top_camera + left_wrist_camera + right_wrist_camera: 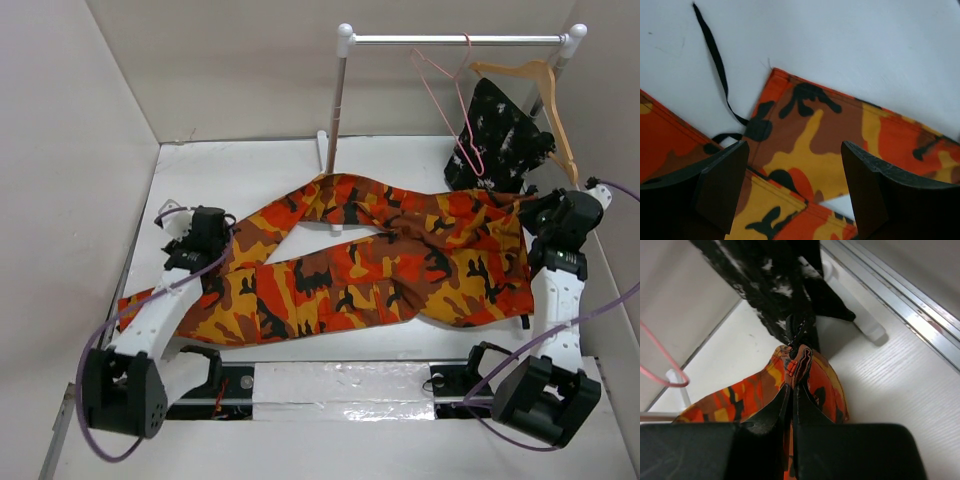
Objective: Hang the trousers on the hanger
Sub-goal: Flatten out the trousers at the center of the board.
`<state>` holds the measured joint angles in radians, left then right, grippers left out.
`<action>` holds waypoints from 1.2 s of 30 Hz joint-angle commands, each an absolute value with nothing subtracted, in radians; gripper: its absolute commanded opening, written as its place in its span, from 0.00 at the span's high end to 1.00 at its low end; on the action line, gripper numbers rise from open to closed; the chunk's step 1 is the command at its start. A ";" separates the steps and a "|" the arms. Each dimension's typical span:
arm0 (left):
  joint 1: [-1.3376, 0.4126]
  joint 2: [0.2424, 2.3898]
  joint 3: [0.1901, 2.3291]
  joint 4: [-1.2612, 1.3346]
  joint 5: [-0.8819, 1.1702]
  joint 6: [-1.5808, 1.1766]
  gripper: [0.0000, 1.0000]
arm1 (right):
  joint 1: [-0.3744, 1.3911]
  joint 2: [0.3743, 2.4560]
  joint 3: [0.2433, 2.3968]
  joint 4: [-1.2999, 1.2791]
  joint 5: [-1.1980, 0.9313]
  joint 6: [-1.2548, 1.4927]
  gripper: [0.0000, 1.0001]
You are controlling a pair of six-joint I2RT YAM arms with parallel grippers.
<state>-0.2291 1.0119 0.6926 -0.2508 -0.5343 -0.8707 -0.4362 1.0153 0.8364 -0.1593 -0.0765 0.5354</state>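
At the near edge of the bench, a strip of silver tape [330,385] lies between the two arm bases. The left arm [150,320] reaches over the near left corner. The left jaws are spread wide and hold nothing, hovering just above the leg hems of the trousers [380,265], where a thin black strap [715,60] trails onto the bare bench [250,170].

The trousers lie flat across the middle, with the legs toward the left edge and the waist toward the right. At the right edge, the right jaws are pressed together on a bunched fold of the waist cloth.

Just beyond that fold hangs a black speckled garment [500,135], carried by a wooden hanger [545,90]. Its hem comes close down over the pinched cloth. The pink hanger [440,100] hangs bare on the rail [460,40] at the far edge, just left of the black garment. The rack's white post [335,130] stands against the trousers' far side.
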 commanded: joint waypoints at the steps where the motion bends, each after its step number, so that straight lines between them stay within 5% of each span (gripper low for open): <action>1: -0.126 1.085 0.709 -0.118 -0.528 -0.873 0.28 | -0.431 0.982 0.832 -0.058 -0.089 0.528 1.00; 17: -0.018 1.643 0.893 -0.103 -0.364 -0.790 0.36 | -0.431 1.011 0.782 -0.011 -0.133 0.528 1.00; 21: -0.009 1.706 0.936 -0.115 -0.350 -0.802 0.55 | -0.431 1.006 0.782 -0.011 -0.127 0.528 1.00; 22: -0.009 1.722 0.948 -0.117 -0.348 -0.804 0.73 | -0.431 1.002 0.782 -0.011 -0.127 0.528 1.00; 25: 0.026 1.749 0.968 -0.114 -0.316 -0.796 1.00 | -0.440 0.994 0.782 -0.012 -0.117 0.525 1.00; 36: 0.178 1.467 1.227 -0.222 -0.337 -0.687 1.00 | -0.449 0.977 0.805 -0.066 -0.112 0.515 1.00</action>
